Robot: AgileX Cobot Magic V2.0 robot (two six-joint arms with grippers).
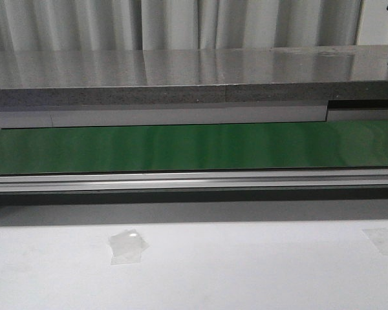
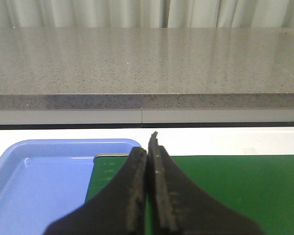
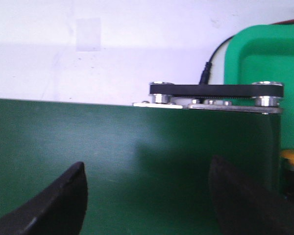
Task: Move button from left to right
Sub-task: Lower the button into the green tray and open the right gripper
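Note:
The button (image 3: 293,159) shows only in the right wrist view, as an orange-yellow round piece with a silvery part below, cut off by the frame's edge just beyond one finger. My right gripper (image 3: 147,166) is open and empty, low over the green belt (image 3: 88,147). My left gripper (image 2: 148,144) is shut with nothing between its pads, above the belt's end (image 2: 245,191) beside a blue tray (image 2: 34,181). Only the tip of one gripper shows in the front view.
A green tray (image 3: 264,54) lies beyond a black bolted bracket (image 3: 215,90) and a cable (image 3: 210,63). The front view shows the green belt (image 1: 194,147), its metal rail (image 1: 194,181), a grey stone counter (image 1: 181,71) and tape patches (image 1: 128,247) on the white table.

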